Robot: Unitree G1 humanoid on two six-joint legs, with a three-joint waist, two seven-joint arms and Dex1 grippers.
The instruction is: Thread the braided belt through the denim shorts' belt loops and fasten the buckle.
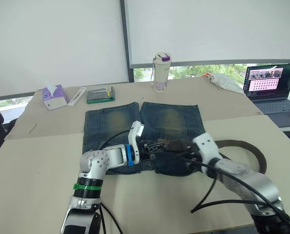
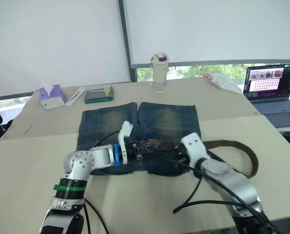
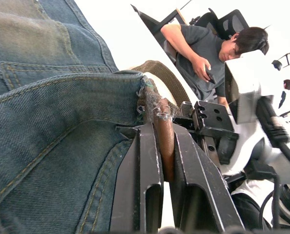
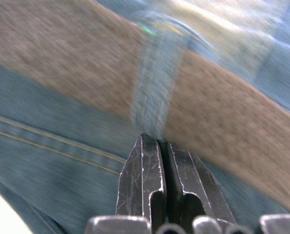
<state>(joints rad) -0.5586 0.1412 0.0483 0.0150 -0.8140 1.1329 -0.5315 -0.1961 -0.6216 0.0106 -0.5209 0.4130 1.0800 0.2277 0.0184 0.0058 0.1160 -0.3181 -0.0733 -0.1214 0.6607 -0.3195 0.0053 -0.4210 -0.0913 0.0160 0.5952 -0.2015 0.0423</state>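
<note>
Behind right tool (image 1: pixel 187 157), belt (image 1: pixel 242 146) partly hidden

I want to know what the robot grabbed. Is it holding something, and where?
The left gripper pinches the braided belt at its end by the waistband. The right gripper holds nothing.

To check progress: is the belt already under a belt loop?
Yes. In the right wrist view the belt runs under one denim belt loop that crosses over it. Other loops: cannot tell.

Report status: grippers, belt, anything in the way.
Left gripper shut on braided belt at the waistband. Right gripper shut, at a belt loop the belt passes under. No obstruction.
</note>
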